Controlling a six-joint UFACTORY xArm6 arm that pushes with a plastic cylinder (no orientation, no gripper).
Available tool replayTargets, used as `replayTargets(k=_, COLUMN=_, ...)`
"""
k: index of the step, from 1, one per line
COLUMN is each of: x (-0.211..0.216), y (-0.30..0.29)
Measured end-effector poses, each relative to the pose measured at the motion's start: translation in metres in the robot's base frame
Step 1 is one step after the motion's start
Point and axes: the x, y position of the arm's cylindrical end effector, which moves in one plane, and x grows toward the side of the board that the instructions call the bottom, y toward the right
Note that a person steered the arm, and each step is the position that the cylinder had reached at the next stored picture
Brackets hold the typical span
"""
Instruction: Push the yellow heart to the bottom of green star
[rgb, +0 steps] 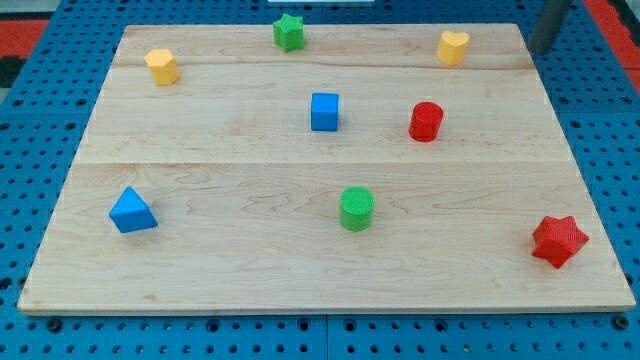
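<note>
The yellow heart (453, 46) sits near the board's (250, 270) top edge, toward the view's right. It is a small, thick block in warm yellow; its flat top face shows two rounded lobes that narrow to a point at the view's lower left, and its side walls look slightly darker than the top. The green star (288, 31) stands at the top edge near the middle, well apart from the heart and to its left. My tip (541, 50) rests at the board's top right corner, to the right of the heart and apart from it, touching no block; the rod rises out of the view's top. The rod is a plain pusher with no jaws and holds nothing. A yellow hexagon (161, 66) lies at the upper left. A blue cube (324, 111) sits near the centre, below the star, with a red cylinder (426, 121) to its right, below the heart. A green cylinder (356, 208) stands lower down near the middle, a blue triangle (131, 211) at the lower left, and a red star (558, 240) at the lower right.
</note>
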Motion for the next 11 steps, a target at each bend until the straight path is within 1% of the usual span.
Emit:
replayTargets(k=3, x=-0.013, y=-0.123)
replayTargets(k=5, x=-0.038, y=-0.117)
replayTargets(k=7, x=-0.019, y=-0.227)
replayTargets(k=8, x=-0.007, y=-0.250)
replayTargets(k=9, x=-0.007, y=-0.274)
replayTargets(k=10, x=0.006, y=-0.279)
replayTargets(k=11, x=0.020, y=-0.266)
